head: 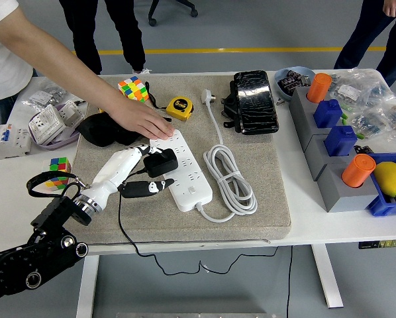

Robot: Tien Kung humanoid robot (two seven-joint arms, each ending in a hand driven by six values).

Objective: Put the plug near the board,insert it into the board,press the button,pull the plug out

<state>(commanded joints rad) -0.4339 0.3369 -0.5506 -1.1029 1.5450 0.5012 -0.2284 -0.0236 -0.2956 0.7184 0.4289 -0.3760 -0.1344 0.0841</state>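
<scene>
A white power strip lies on the grey mat, its white cable coiled to its right. My left hand, white with black fingertips, is shut on a black plug at the strip's left edge, about mid-length. The plug's black cord trails down over the table's front edge. A person's hand presses flat on the far end of the strip, holding it down. My right hand is out of view.
A grey mat covers the table's middle. On it lie a yellow tape measure, a black cloth and a black phone-like case. Rubik's cubes sit at left. Grey blocks with orange and blue caps stand at right.
</scene>
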